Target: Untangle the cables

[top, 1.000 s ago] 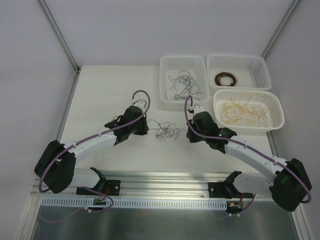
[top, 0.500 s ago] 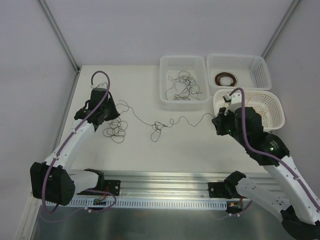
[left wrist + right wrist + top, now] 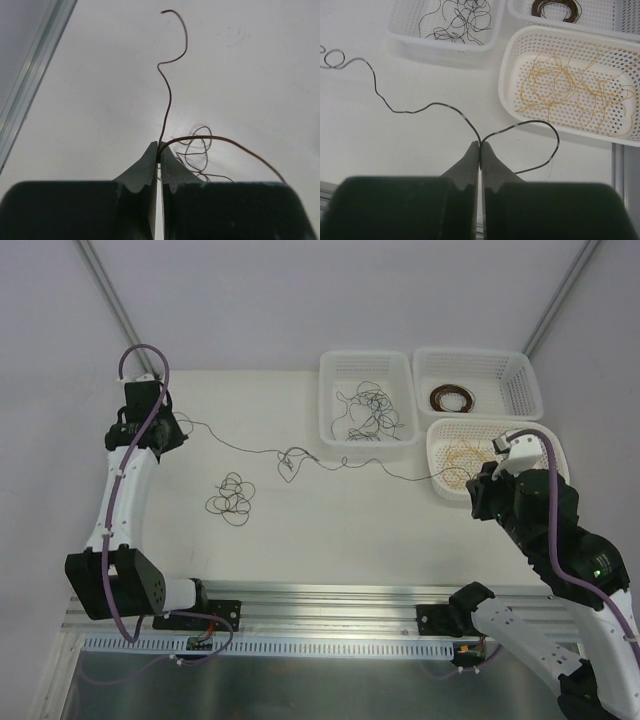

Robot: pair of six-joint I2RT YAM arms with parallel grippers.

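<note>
A thin dark cable (image 3: 240, 447) is stretched across the table with a small knot (image 3: 290, 458) in the middle. At its left end my left gripper (image 3: 172, 432) is at the far left of the table. In the left wrist view this gripper (image 3: 159, 149) is shut on a dark brown cable (image 3: 169, 90). My right gripper (image 3: 472, 490) holds the other end beside the yellow-cable basket. In the right wrist view it (image 3: 480, 145) is shut on a black cable (image 3: 420, 109). A loose curly tangle (image 3: 230, 498) lies on the table.
Three white baskets stand at the back right. One (image 3: 330, 430) holds black cables, one (image 3: 525, 380) holds a dark brown coil, and one (image 3: 550, 475) holds yellow-tan cables. A metal rail (image 3: 320, 595) runs along the near edge.
Both arms have swung apart, the left to the far left and the right toward the yellow basket. The bunched cables have drawn out into a long line, leaving one tangle on the table.
</note>
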